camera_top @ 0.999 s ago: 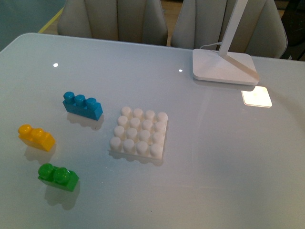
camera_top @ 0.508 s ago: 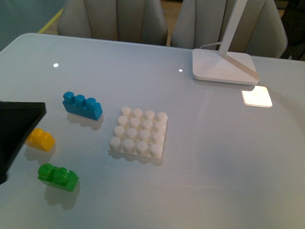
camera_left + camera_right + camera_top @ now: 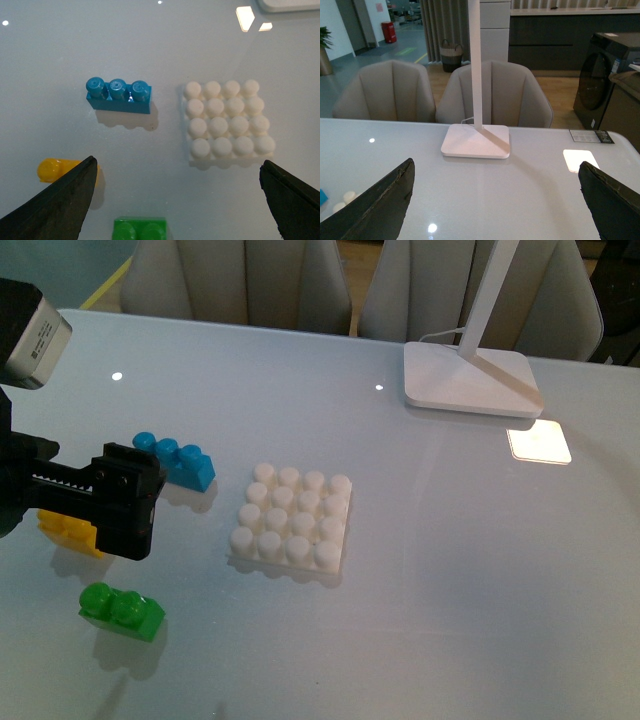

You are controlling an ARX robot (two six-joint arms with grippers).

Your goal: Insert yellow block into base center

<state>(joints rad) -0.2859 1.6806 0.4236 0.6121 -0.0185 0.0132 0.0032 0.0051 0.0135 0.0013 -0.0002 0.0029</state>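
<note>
The yellow block (image 3: 68,530) lies at the table's left, partly hidden behind my left gripper (image 3: 128,502). My left gripper is open and empty, hovering above the table over the block area. In the left wrist view the yellow block (image 3: 54,168) peeks out beside one finger (image 3: 65,200), outside the gap of the gripper (image 3: 177,165). The white studded base (image 3: 293,517) lies right of the bricks; it also shows in the left wrist view (image 3: 227,122). My right gripper (image 3: 495,167) is open and empty, above the table facing the lamp; it is not in the front view.
A green two-stud brick (image 3: 122,611) lies nearer than the yellow one, and shows in the left wrist view (image 3: 140,230). A blue three-stud brick (image 3: 187,463) lies behind, left of the base. A white lamp foot (image 3: 470,380) stands at the back right.
My left arm has come into the front view from the left and now hangs over the yellow block, covering part of it. The bricks and base have not moved.
</note>
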